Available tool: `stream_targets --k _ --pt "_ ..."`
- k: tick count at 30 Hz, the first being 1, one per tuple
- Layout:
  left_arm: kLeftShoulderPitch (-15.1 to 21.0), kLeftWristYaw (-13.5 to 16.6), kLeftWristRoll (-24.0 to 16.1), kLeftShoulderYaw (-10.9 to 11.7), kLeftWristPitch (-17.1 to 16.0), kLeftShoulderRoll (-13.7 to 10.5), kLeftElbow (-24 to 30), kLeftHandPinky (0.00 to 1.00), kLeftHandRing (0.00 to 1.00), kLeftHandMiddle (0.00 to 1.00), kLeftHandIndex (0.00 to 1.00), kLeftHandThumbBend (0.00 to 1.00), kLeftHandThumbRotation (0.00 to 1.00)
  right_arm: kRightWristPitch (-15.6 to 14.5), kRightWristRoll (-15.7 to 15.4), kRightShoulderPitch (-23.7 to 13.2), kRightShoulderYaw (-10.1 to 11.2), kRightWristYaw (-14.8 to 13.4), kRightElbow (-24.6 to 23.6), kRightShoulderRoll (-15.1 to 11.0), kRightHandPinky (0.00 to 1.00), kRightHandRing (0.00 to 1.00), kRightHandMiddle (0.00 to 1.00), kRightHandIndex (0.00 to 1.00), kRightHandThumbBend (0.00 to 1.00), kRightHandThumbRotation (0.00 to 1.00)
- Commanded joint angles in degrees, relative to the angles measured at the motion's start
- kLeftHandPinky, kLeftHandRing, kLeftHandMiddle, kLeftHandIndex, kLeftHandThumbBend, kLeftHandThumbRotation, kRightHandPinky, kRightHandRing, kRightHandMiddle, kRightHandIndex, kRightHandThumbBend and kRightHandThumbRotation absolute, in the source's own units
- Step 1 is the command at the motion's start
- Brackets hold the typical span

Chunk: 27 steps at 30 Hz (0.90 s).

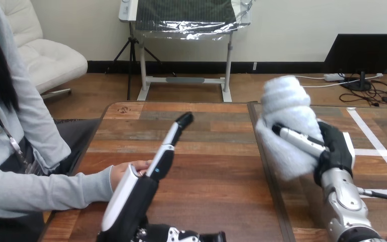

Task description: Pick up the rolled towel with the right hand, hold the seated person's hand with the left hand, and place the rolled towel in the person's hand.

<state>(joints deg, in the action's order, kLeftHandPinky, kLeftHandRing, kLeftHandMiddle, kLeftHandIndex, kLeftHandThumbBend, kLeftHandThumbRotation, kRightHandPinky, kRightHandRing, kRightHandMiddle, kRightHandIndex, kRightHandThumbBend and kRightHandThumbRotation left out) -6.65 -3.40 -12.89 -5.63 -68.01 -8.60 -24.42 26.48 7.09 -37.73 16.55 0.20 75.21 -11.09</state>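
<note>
The wooden surface (216, 151) carries white tape lines (370, 133) at right; the person's hand (123, 172) rests at left.

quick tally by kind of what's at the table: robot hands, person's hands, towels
robot hands: 2, the left hand and the right hand
person's hand: 1
rolled towel: 1
total: 4

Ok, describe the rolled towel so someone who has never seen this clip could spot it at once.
Start at the wooden table and look to its right half, where the robot's right hand is held up. The rolled towel is the white bundle its fingers curl round, standing roughly upright. It is the only fluffy thing over the table.
</note>
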Motion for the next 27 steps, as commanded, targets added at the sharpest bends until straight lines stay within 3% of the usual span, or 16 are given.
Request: stream_targets --k 1,9,19,27 --pt "1.35 1.51 -0.47 1.95 1.22 0.32 3.97 0.86 0.94 0.97 0.96 1.00 0.26 4.40 2.01 -1.97 1.19 2.21 -5.63 1.21 0.33 0.36 0.40 0.35 0.71 0.00" --pt "1.06 4.52 -5.97 5.36 3.02 0.20 6.03 0.82 0.92 0.95 0.94 1.00 0.19 6.14 4.11 -0.78 1.43 4.60 -8.37 3.38 0.29 0.32 0.38 0.35 0.68 0.00" --pt "1.17 9.36 -14.40 9.58 5.80 -1.36 9.41 0.79 0.89 0.93 0.91 1.00 0.20 7.46 5.12 0.97 0.63 6.45 -12.14 5.39 0.25 0.29 0.36 0.35 0.67 0.00" --pt "1.22 11.72 -17.37 11.47 8.66 -3.24 11.99 0.78 0.89 0.94 0.90 1.00 0.19 7.76 5.50 2.65 0.18 7.94 -15.72 6.69 0.23 0.27 0.35 0.35 0.66 0.00"
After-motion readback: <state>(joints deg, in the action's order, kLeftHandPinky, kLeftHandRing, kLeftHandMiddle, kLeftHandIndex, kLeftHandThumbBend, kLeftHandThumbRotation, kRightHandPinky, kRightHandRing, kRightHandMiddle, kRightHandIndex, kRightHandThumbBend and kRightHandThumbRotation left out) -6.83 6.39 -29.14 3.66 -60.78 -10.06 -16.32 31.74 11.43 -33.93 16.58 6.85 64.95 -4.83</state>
